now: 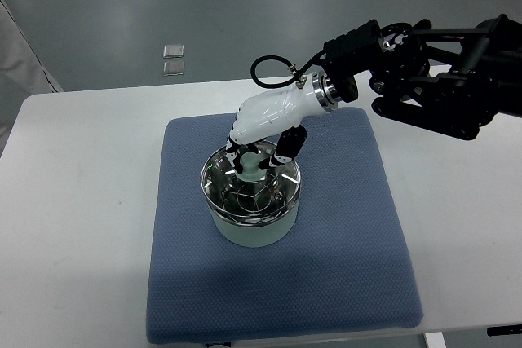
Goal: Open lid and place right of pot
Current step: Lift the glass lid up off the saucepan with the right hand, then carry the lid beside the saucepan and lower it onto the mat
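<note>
A white, flat worktop [81, 201] carries a blue textured fabric mat [342, 226], and beyond its far edge lies a grey polished floor [204, 14] with two small pale square tiles [173, 59]. On the mat's middle stands a pale green round pot [249, 230], its glass lid [249, 189] seated on the rim. The right hand [259, 143], white-shelled with black fingers, reaches in from the right and curls around the lid's pale knob [248, 165].
</note>
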